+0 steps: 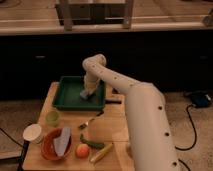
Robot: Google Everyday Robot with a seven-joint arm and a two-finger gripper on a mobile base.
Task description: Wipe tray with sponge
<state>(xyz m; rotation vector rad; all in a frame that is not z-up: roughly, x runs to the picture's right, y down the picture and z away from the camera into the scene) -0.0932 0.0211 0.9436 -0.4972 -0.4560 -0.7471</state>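
A green tray (pixel 67 97) sits at the far side of the wooden table (pixel 112 127). A pale blue-grey sponge (pixel 86 93) lies on the tray's floor toward its right side. My white arm reaches from the lower right over the table, and my gripper (pixel 89 89) is down inside the tray, right on top of the sponge.
On the table's near left stand a light green cup (pixel 52 118), a white cup (pixel 32 133) and a red bowl (pixel 56 144) with a grey item in it. An orange fruit (pixel 81 150), green and yellow vegetables (pixel 95 145) and a fork (pixel 89 121) lie nearby. A dark counter stands behind.
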